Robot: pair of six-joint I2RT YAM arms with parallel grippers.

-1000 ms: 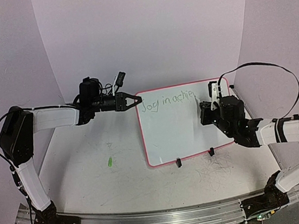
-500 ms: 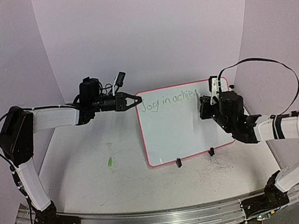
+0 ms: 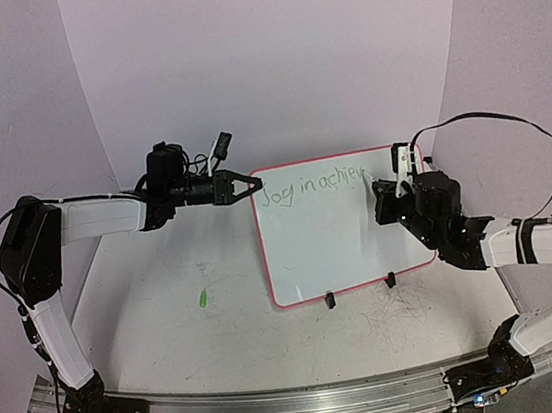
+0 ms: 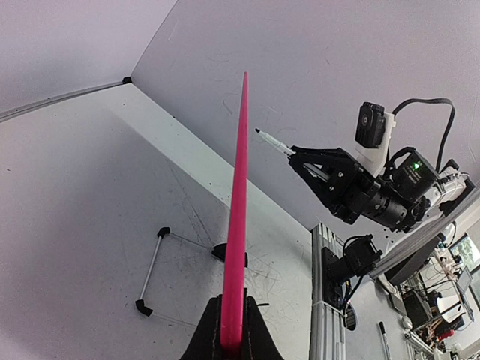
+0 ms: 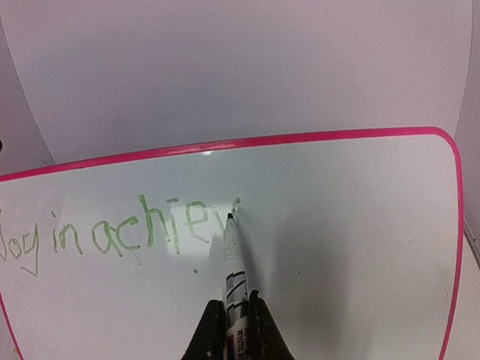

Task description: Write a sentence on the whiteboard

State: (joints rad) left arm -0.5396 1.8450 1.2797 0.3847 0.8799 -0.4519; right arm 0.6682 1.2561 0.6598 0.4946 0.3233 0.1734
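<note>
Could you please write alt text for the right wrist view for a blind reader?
The right end effector holds a marker, its tip at the end of green writing, "Joy in achiev", on a pink-rimmed whiteboard.

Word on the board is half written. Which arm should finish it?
Right. The right gripper holds the marker, tip at the end of the sentence on the whiteboard. The left gripper is clamped on the whiteboard's edge.
</note>
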